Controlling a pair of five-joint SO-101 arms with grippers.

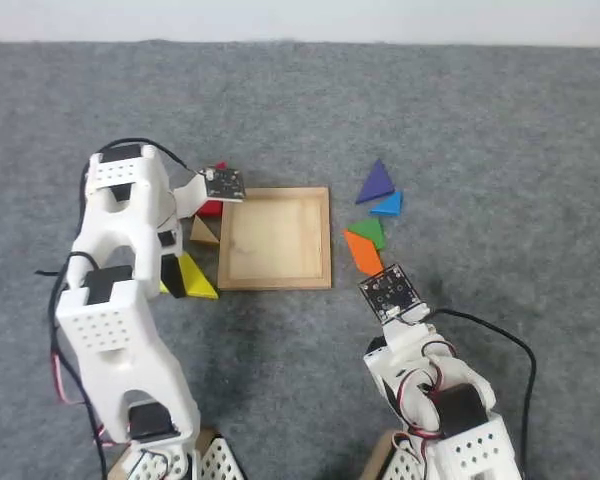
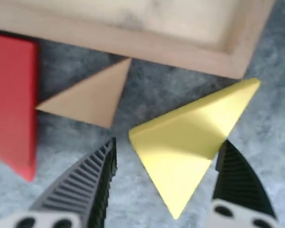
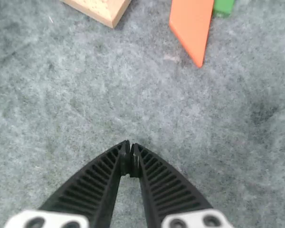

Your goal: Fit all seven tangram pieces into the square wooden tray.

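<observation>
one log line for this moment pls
wooden tray: no pieces in | left end effector: open, astride yellow triangle | right end effector: shut, near orange piece

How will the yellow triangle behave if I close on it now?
The yellow triangle looks rigid and thick-edged, so it should not flex. Its slanted sides sit inside the open left tool, so it may twist or squirt out. The fuzzy grey mat probably resists sliding.
</observation>
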